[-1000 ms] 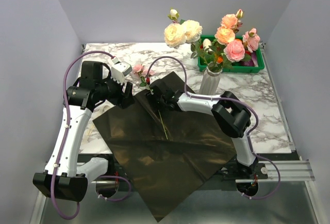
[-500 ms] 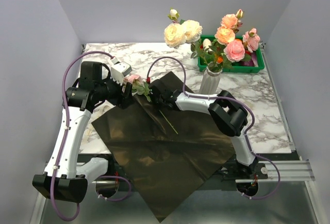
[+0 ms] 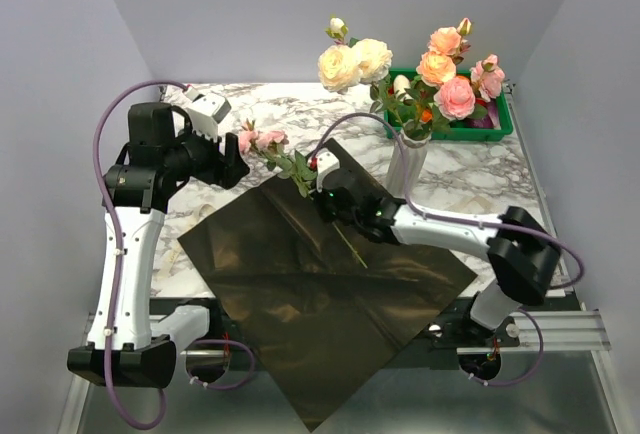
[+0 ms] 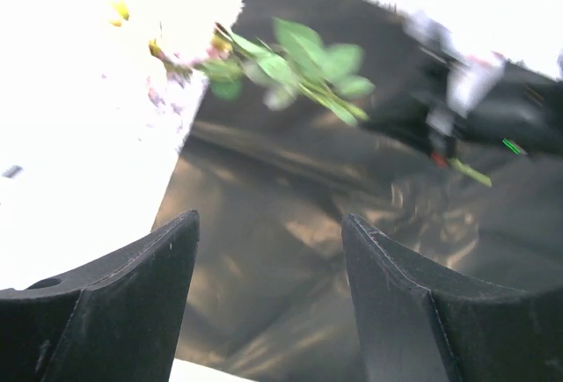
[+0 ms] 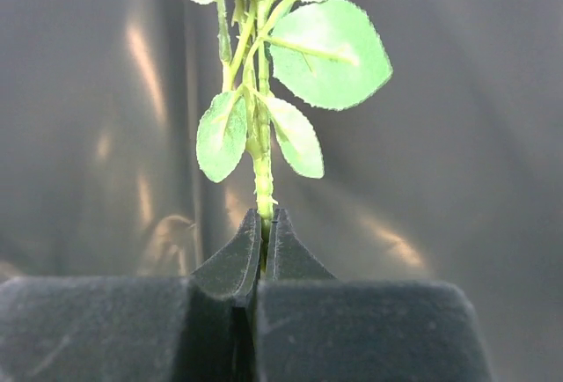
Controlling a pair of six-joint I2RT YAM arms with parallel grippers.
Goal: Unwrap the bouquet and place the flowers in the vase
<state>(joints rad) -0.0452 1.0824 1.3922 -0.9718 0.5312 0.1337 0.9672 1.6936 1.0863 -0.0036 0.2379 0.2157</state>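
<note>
The bouquet is undone: its dark wrapping paper (image 3: 320, 284) lies spread flat on the table. My right gripper (image 3: 322, 192) is shut on the green stem of a pink rose (image 3: 256, 139), whose blooms point left beyond the paper. In the right wrist view the jaws (image 5: 264, 216) pinch the stem (image 5: 262, 171) just below its leaves (image 5: 327, 53). The white vase (image 3: 407, 161) stands behind, holding several cream, peach and pink flowers (image 3: 440, 69). My left gripper (image 3: 235, 168) hangs open beside the blooms, nothing between its fingers (image 4: 400, 285). It looks across the paper at the rose (image 4: 290, 67).
A green crate (image 3: 492, 122) sits at the back right corner behind the vase. The marble table (image 3: 500, 214) shows right of the paper. The paper's near corner overhangs the front edge between the arm bases.
My right gripper has shut on the rose stem and carried it up and towards the front right. The left arm has drawn back to the left and risen, still open.
</note>
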